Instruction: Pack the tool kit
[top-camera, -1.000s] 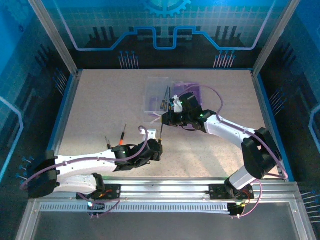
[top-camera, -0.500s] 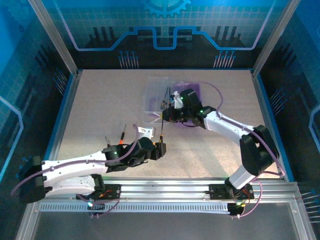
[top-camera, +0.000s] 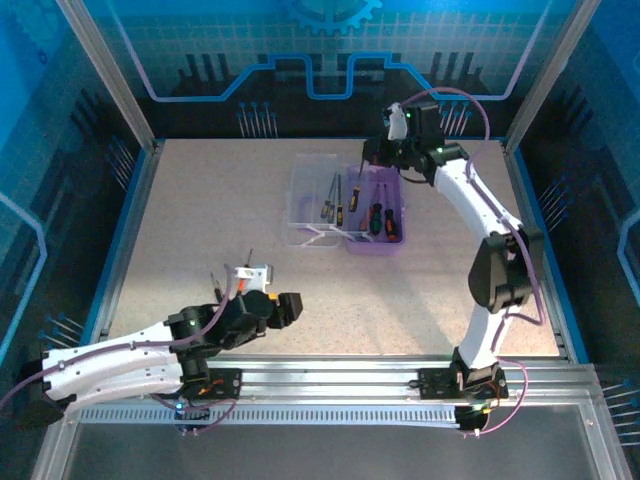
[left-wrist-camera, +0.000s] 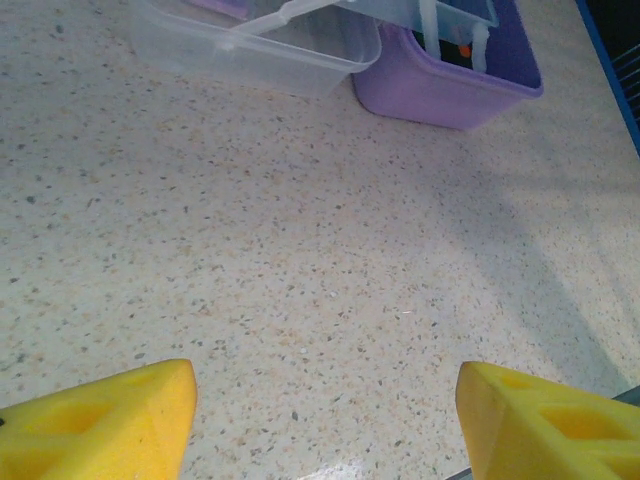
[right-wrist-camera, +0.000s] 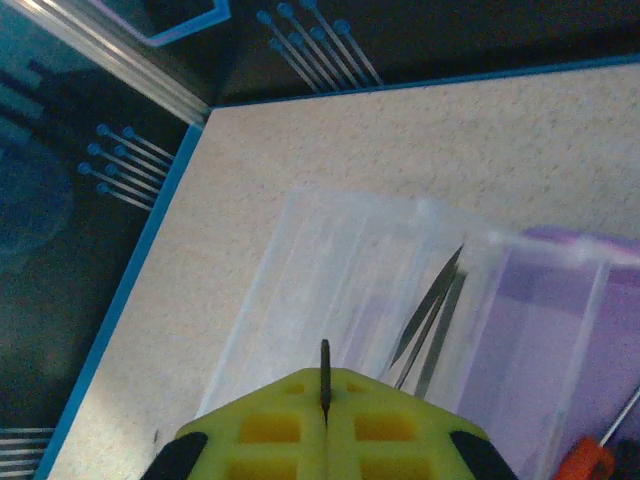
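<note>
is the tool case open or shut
Open: the clear lid lies flat on the table, left of the purple case, with screwdrivers visible in both.

Blue-tinted overhead light, soft shadows; right wrist view dim.

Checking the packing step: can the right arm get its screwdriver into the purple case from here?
Probably yes. The right hand, shut on the screwdriver, hangs near the purple case's far end. The clear lid lies open to the side, and nothing stands between.
</note>
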